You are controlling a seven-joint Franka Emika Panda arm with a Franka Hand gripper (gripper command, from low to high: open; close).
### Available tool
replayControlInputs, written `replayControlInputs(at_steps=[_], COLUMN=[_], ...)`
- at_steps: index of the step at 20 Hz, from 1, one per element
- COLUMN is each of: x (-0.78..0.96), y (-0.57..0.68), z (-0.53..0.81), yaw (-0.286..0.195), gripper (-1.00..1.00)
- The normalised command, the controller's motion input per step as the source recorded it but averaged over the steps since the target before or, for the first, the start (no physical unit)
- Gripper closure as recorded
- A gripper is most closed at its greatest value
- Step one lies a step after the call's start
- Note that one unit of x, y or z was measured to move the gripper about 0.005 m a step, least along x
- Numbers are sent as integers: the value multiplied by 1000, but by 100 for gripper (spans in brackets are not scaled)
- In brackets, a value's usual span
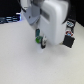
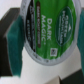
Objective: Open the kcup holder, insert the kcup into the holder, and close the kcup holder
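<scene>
The table (image 1: pixel 20 62) is a broad pale surface filling most of the exterior view, bare across its near part. Above it the arm (image 1: pixel 50 17), white and bulky, comes down from the top of the exterior view and hides much of the far edge. On the exterior view's right, near the table's edge, stands a small dark boxy thing (image 1: pixel 68 41) with a pale mark on its front; it is too blurred to say for sure that it is the kcup holder, and whether it is open cannot be told. A dark strip with bluish marks (image 1: pixel 10 20) lies along the far edge on the exterior view's left, too blurred to name. Below the arm the gripper (image 1: pixel 40 40) hangs low over the middle of the table, well apart from the dark box. The kcup (image 1: pixel 38 35) shows there as a small green spot at the gripper's tip, just above the table. In the wrist view the kcup (image 2: pixel 44 37) fills the middle of the picture: a round green foil lid with white letters reading "DARK MAGIC", pale at its rim, tilted toward the camera. The fingers (image 2: pixel 11 35), dark blocks on either side of the pod, are clamped on its white sides, and pale table shows beyond them.
</scene>
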Motion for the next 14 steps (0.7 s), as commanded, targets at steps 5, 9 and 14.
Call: replayControlInputs(at_steps=[5,9,14], x=[-170,-200,-258], y=[502,537,532], z=[401,419,338], yaw=[99,84,86], gripper=[100,100,100])
